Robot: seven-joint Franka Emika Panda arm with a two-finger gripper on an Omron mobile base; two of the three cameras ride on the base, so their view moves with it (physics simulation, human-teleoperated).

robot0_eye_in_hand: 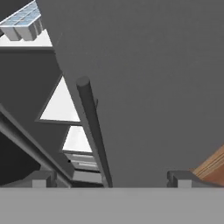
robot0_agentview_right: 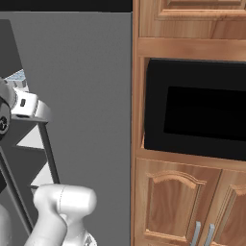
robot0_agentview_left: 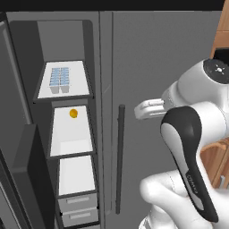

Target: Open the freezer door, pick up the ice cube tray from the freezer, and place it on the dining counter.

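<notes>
One ice cube tray [robot0_agentview_left: 60, 79] on top shelf [robot0_agentview_left: 80, 91], freezer [robot0_agentview_left: 71, 129] open

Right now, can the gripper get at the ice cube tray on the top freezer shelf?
Probably yes. The freezer door is swung open, and the ice cube tray sits exposed on the top shelf with nothing in front. The gripper is open, facing the closed right door, so it must swing left.

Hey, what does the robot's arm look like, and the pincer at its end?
The arm is glossy white with rounded links, a long black cover with faint lettering on one link, and a round black joint cap. The pincer has two small dark grey, blocky fingertips.
</notes>
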